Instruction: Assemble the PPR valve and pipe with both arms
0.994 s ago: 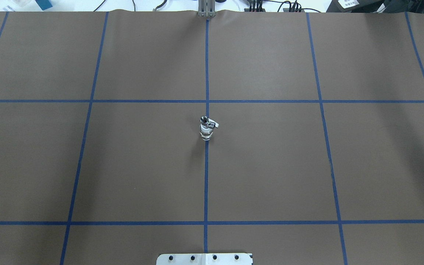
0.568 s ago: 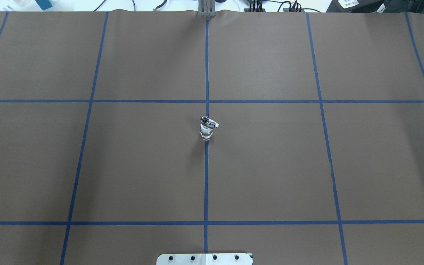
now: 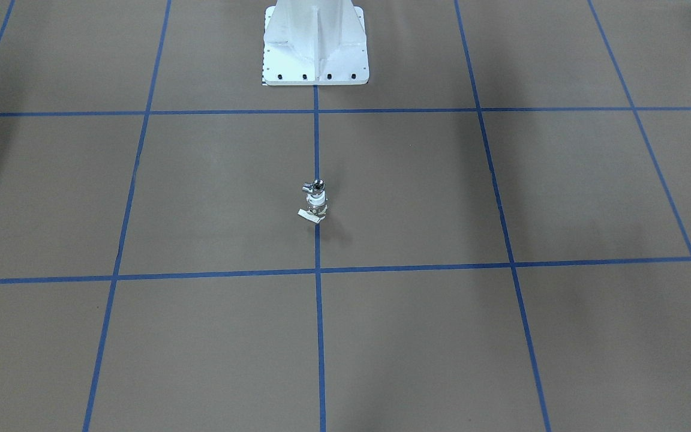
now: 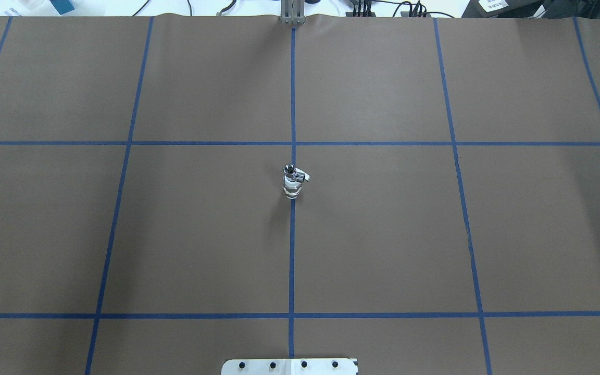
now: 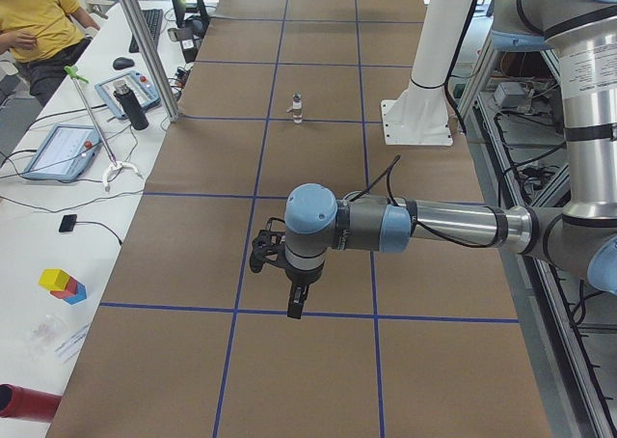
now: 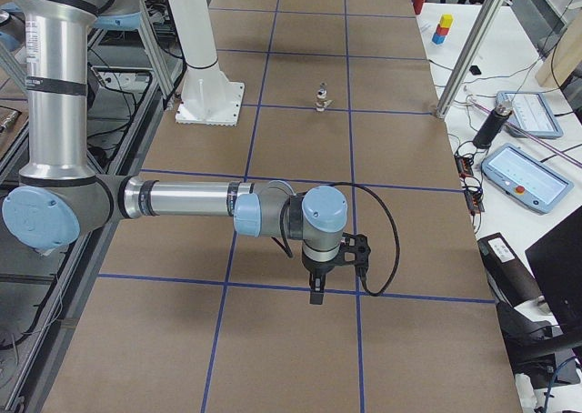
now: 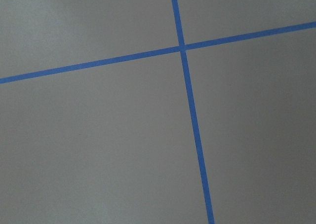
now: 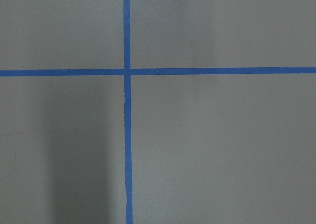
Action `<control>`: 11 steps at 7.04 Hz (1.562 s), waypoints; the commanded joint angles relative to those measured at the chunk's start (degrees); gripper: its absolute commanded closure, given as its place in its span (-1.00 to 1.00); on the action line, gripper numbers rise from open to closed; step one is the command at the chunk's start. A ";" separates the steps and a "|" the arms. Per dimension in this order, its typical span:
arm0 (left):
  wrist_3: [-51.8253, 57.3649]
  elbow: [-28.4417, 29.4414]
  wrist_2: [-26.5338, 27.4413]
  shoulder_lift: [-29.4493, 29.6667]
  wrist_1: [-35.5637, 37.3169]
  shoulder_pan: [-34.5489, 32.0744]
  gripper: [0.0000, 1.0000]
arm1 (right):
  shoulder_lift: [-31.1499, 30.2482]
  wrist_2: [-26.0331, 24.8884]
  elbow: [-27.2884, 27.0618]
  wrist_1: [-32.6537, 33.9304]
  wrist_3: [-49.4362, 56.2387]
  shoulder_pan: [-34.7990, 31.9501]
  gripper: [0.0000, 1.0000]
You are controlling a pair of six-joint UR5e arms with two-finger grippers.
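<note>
The white PPR valve stands upright on the centre tape line, with its small white lever sticking out. The silver pipe sits on top of it, joined to it. The pair also shows in the front view, with the valve under the pipe. No gripper touches them. My left gripper shows only in the exterior left view, hanging over the table's left end. My right gripper shows only in the exterior right view, over the right end. I cannot tell whether either is open or shut. Both wrist views show only bare table and tape.
The white bolted pedestal base stands behind the assembly. Blue tape lines grid the brown table. A side bench holds tablets and a dark bottle, and a person in yellow sits there.
</note>
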State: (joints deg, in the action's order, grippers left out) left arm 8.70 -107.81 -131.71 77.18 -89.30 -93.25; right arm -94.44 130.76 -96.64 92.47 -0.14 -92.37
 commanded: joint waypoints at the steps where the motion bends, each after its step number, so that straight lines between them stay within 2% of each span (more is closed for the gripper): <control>1: 0.00 -0.12 -0.04 -0.02 0.00 0.00 -0.99 | -0.05 -0.07 0.05 -0.01 -0.04 -0.01 -0.99; 11: 0.00 -0.04 -0.04 -0.02 0.00 0.00 -0.99 | -0.40 -0.07 0.83 -1.49 0.14 -0.01 -0.99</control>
State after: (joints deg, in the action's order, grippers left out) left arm 8.70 -107.84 -131.74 77.17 -89.30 -93.25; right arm -94.71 130.69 -96.16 92.11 0.04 -92.37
